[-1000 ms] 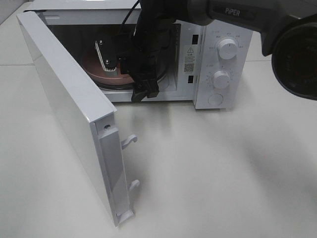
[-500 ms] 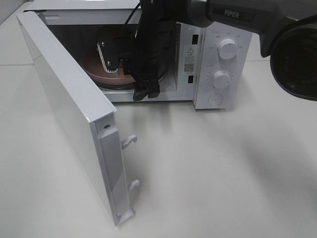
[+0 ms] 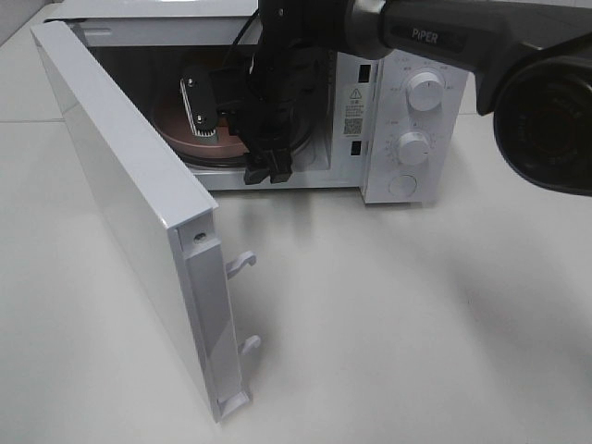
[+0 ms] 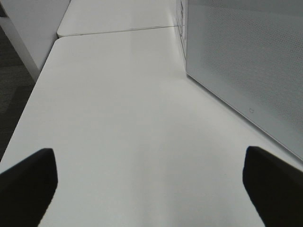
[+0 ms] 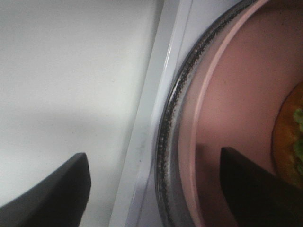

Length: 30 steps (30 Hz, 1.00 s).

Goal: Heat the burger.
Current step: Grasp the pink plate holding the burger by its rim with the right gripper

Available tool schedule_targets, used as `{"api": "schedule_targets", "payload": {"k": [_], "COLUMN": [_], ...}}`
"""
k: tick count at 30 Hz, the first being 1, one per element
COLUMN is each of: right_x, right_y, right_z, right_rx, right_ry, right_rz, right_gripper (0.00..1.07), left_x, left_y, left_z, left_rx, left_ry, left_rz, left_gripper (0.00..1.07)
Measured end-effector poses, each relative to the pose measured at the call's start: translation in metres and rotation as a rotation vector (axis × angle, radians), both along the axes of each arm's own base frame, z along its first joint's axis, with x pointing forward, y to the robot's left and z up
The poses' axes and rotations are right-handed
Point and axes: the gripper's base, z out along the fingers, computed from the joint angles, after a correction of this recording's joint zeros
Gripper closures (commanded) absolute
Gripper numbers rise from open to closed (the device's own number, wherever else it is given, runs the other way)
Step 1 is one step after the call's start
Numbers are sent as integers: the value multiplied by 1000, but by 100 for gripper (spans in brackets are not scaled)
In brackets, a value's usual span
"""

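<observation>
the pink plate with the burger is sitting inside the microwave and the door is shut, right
Not quite: the microwave door is open, swung wide out to the left, as the exterior high view shows. The rest holds: the pink plate carrying the burger sits inside the microwave.

The microwave (image 3: 407, 111) and its open door (image 3: 120, 213) are white, the table (image 3: 416, 324) off-white, and the microwave's side panel (image 4: 246, 52) bears a fine dotted grid. The plate (image 5: 236, 94) is pink, the burger (image 5: 289, 135) orange-brown with green. The turntable rim (image 5: 171, 123) is dark and speckled.
</observation>
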Motion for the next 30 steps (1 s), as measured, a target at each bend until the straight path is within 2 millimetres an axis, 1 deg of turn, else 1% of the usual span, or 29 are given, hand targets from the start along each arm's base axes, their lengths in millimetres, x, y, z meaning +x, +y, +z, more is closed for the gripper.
{"api": "schedule_targets", "payload": {"k": [5,12,15,22,30], "right_x": [5,9,10,11,11], "right_y": [3,7,7,8,8], "right_z": [-5,-2,-3,-15,-15], "right_rx": [10,37,36,31,36], "right_ry": [-3,-19,-17,-1,5], "right_rz": [-14,-19,-20,-24,-42], "right_gripper": [31,31,31,31,31], "left_x": [0,0,0,0,0], "left_y": [0,0,0,0,0], "left_z": [0,0,0,0,0], "left_rx": [0,0,0,0,0], "left_ry": [0,0,0,0,0], "left_rz": [0,0,0,0,0], "left_gripper": [6,6,6,6,6]}}
